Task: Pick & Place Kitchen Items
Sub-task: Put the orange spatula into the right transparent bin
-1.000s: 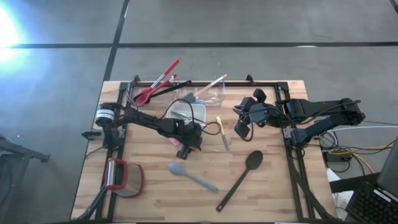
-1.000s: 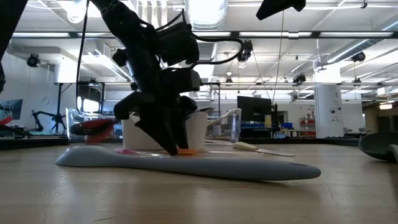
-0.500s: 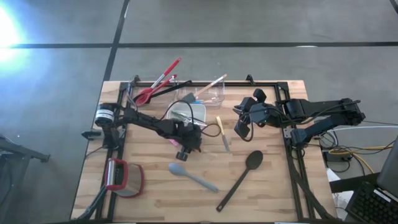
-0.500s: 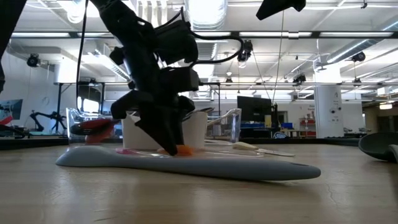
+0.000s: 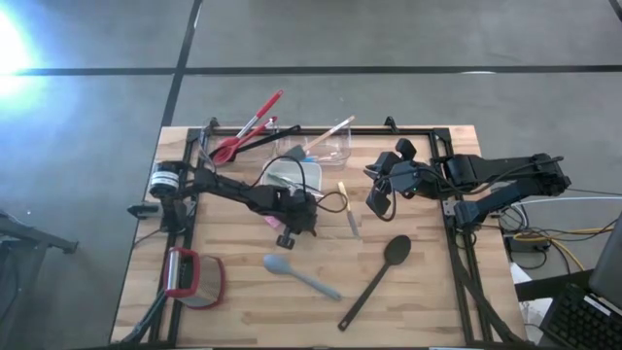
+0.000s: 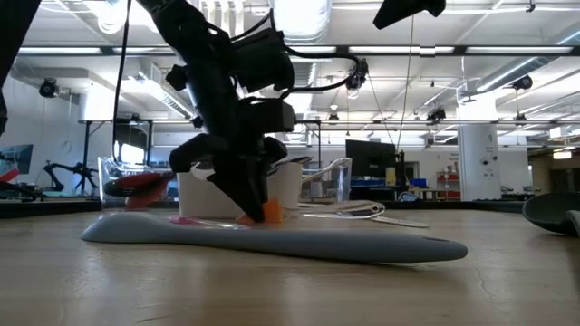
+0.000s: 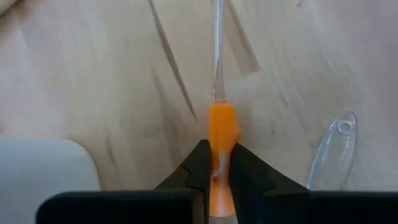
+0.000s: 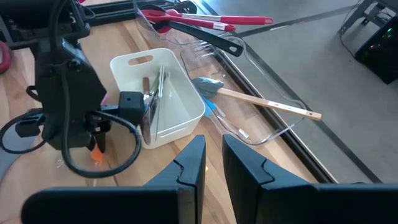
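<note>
Since a second ago my left gripper (image 7: 221,177) has closed onto the small orange-handled utensil with a clear blade (image 7: 221,134), just beside the white square dish (image 5: 309,175). I'd lift straight up — keeping the handle centred between the fingers. Its long axis runs along the gripper's line, clear end pointing away from it. My right gripper (image 8: 212,163) waits nearly shut, empty, over the table's right.

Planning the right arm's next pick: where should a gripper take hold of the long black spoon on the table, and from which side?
Grip the black spoon mid-handle, coming straight down, jaws across its thin, straight shaft. It lies flat and diagonal on bare wood; the broad bowl would be harder to pinch.
</note>
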Motion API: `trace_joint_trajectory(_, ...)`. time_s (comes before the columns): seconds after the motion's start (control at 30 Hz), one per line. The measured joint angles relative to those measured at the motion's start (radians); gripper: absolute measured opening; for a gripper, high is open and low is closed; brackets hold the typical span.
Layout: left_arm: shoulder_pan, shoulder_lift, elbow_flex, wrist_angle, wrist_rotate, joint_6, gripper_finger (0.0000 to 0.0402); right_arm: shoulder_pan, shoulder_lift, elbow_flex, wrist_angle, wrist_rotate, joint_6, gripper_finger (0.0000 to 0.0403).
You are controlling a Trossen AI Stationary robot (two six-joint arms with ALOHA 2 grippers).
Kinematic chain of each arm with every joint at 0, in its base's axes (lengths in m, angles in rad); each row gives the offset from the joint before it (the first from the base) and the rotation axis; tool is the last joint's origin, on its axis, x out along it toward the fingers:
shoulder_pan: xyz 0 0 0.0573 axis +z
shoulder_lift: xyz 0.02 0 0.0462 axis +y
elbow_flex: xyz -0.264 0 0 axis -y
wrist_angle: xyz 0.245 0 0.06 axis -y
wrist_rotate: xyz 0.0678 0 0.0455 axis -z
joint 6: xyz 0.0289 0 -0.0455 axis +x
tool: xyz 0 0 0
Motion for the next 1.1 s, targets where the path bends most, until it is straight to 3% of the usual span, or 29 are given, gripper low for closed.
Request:
trace_joint_trajectory(0.27, 0.013, -0.072, 0.001, 0.028, 0.009, -0.005, 0.0036, 0.001, 0.0, 0.0, -0.007, 0.0, -0.004, 0.005)
trace_joint_trajectory(0.4, 0.05, -0.099, -0.013, 0.137, 0.027, -0.042, 0.0036, 0.009, 0.0, 0.0, -0.008, 0.006, -0.011, 0.0049)
trace_joint_trajectory(0.6, 0.116, -0.18, -0.083, 0.367, 0.142, -0.123, 0.0036, 0.042, -0.008, -0.009, -0.015, 0.016, -0.009, 0.0047)
trace_joint_trajectory(0.77, 0.16, -0.295, -0.188, 0.52, 0.189, -0.172, 0.0036, 0.085, -0.034, -0.025, -0.033, 0.11, 0.027, 0.0047)
trace_joint_trajectory(1.0, 0.202, -0.38, -0.37, 1.044, 0.316, -0.316, 0.0036, 0.094, -0.041, -0.124, 0.09, 0.164, 0.019, 0.0047)
trace_joint_trajectory(1.1, 0.22, -0.389, -0.393, 1.076, 0.34, -0.376, 0.0036, 0.095, -0.04, -0.16, 0.165, 0.16, -0.028, 0.0047)
